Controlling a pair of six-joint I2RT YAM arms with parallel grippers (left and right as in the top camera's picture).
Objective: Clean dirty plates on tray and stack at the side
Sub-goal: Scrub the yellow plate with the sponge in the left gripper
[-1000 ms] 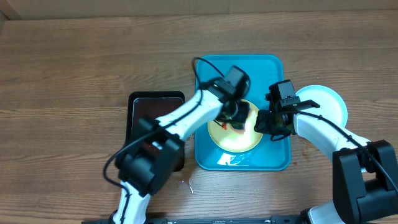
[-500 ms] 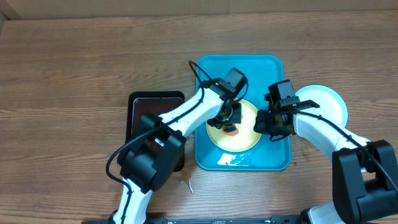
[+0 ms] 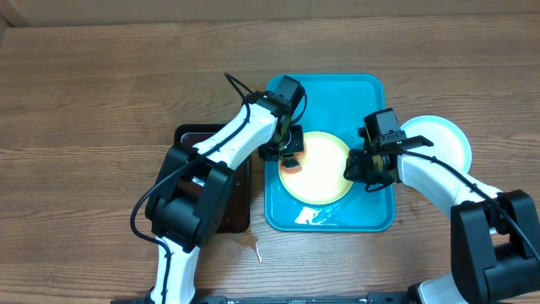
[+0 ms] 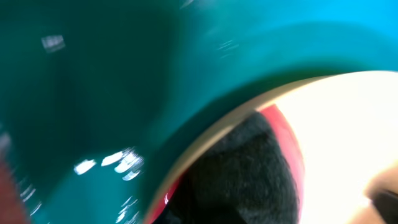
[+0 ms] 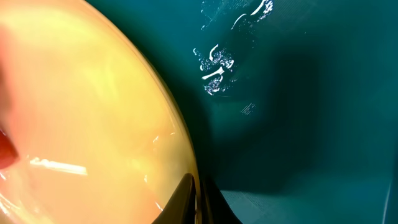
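Note:
A pale yellow-green plate [image 3: 321, 173] lies in the turquoise tray [image 3: 333, 91]. My left gripper [image 3: 289, 158] is at the plate's left rim, shut on a red and black sponge [image 4: 249, 171] that presses on the rim. The plate [image 4: 354, 130] and the tray [image 4: 93, 87] fill the rest of the left wrist view. My right gripper [image 3: 358, 167] is shut on the plate's right rim; its fingers [image 5: 198, 200] pinch the plate [image 5: 81, 106] edge over the tray [image 5: 298, 93]. A pale blue-white plate [image 3: 443, 139] lies on the table right of the tray. No third plate shows.
A smaller black tray with a dark brown inside [image 3: 202, 152] sits left of the turquoise tray, partly under my left arm. A wet glint [image 3: 314, 216] shows on the tray's near end. Wooden tabletop [image 3: 101, 101] lies all around.
My left gripper has swept with the sponge from the plate's middle to its upper left rim. The right gripper and the plate have stayed put.

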